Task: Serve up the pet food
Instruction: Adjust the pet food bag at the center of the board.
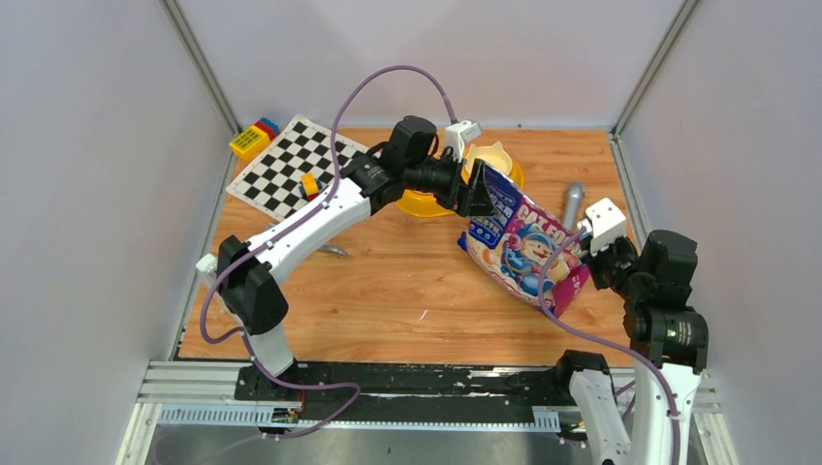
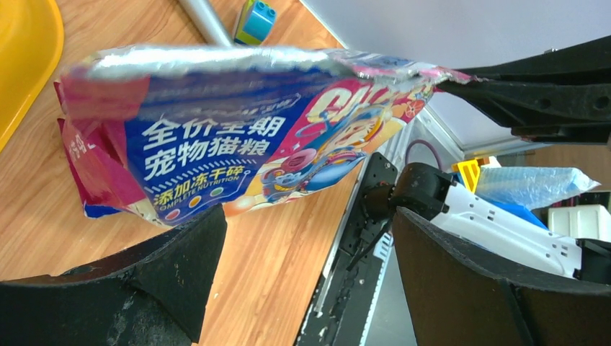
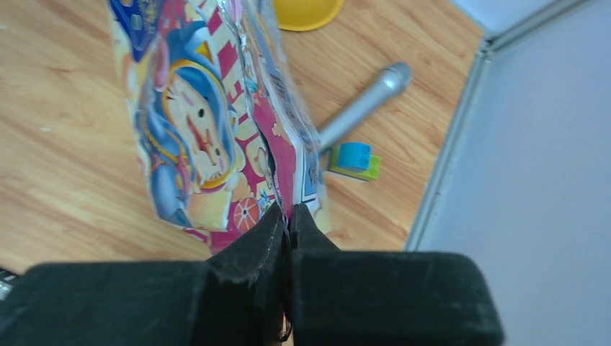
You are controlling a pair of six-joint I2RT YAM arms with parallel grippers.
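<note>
- A yellow feeder (image 1: 514, 176) is sitting at the far middle of the wooden table (image 1: 388, 300), and the left arm is reaching across in front of it, hiding part of it from above.
- A silver microphone-shaped object (image 3: 364, 104) and a blue-and-green toy block (image 3: 353, 160) are lying just behind the bag, near the right wall.
- A checkerboard (image 1: 291, 170) is lying at the far left, well apart.
- The pet food bag (image 1: 523, 247) is stretching between the two grippers, its far end just beside the feeder; no kibble is showing.
- The bag is looking glossy and crinkled, blue and pink, showing a cartoon cat and white Chinese lettering.
- The left gripper (image 2: 310, 238) is holding its jaws wide apart at the bag's far end, not pinching it.
- The right gripper (image 3: 288, 216) is pinching the bag's pink near edge, fingers pressed together.
</note>
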